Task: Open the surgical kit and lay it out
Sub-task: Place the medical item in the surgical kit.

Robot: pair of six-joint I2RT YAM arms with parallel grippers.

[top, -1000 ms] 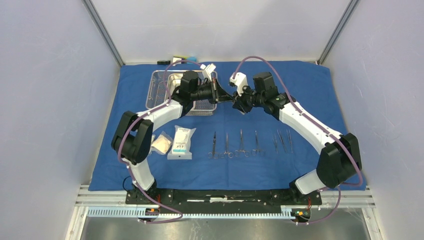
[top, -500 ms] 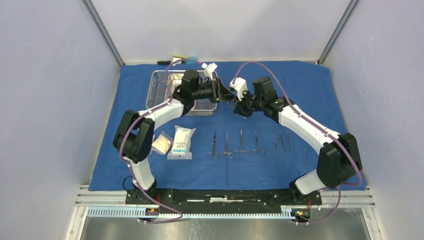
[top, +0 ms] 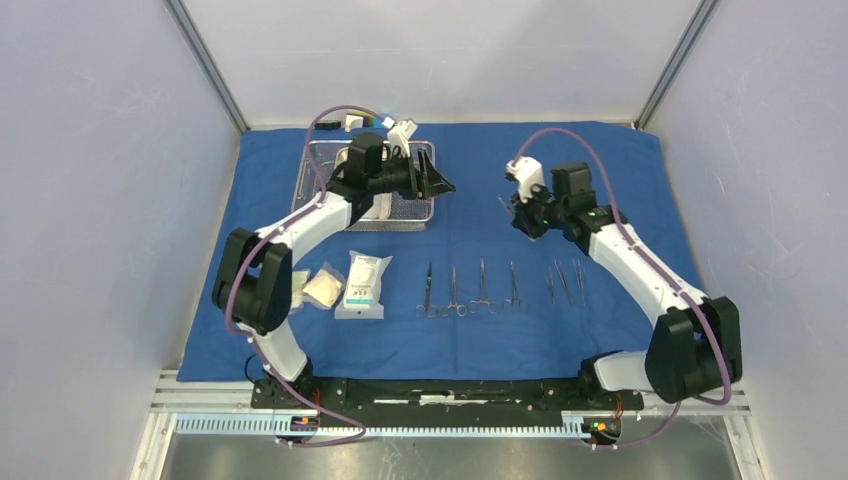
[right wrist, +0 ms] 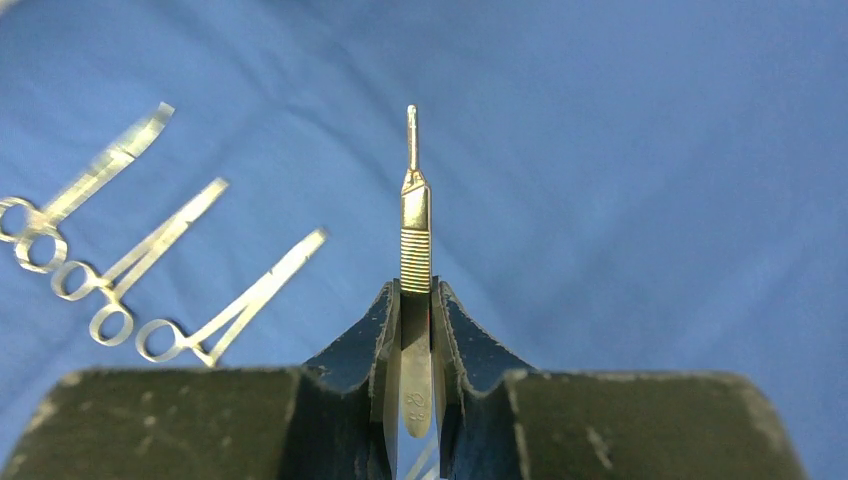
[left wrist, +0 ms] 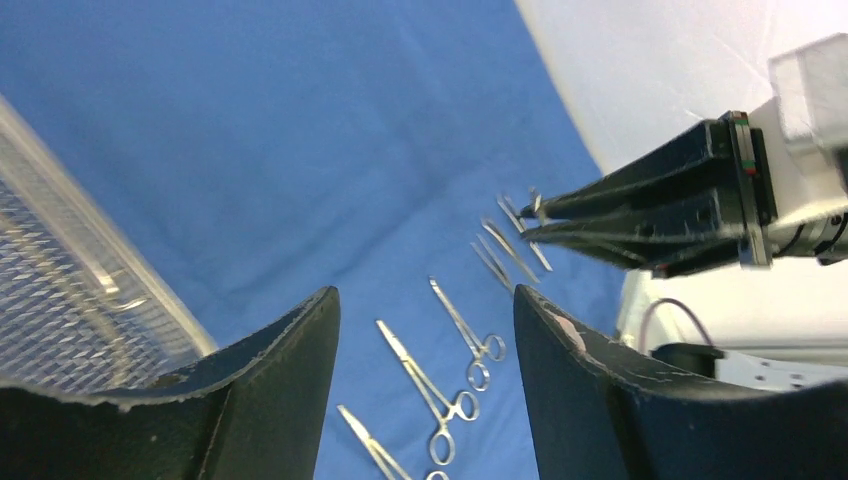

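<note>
The blue cloth (top: pixel 620 160) lies spread over the table. On its far left stands the wire-mesh basket (top: pixel 318 165); its mesh wall (left wrist: pixel 60 300) also shows in the left wrist view. My left gripper (top: pixel 440 185) hangs at the basket's right edge, open and empty (left wrist: pixel 425 295). To the right, above bare cloth, my right gripper (top: pixel 512 205) is shut on a slim steel instrument (right wrist: pixel 415 220) with a ribbed handle, which sticks straight out past the fingertips (right wrist: pixel 415 290). Several scissor-like instruments (top: pixel 480 285) lie in a row on the near cloth. White packets (top: pixel 362 283) lie left of them.
Small coloured blocks (top: pixel 355 122) sit at the cloth's back edge behind the basket. Slanted frame posts and grey walls close in both sides. In the left wrist view the right gripper (left wrist: pixel 535 222) points in from the right.
My left gripper has opened and drawn back toward the basket. The right gripper, which met it in the middle, has moved away to the right with the slim instrument in it.
</note>
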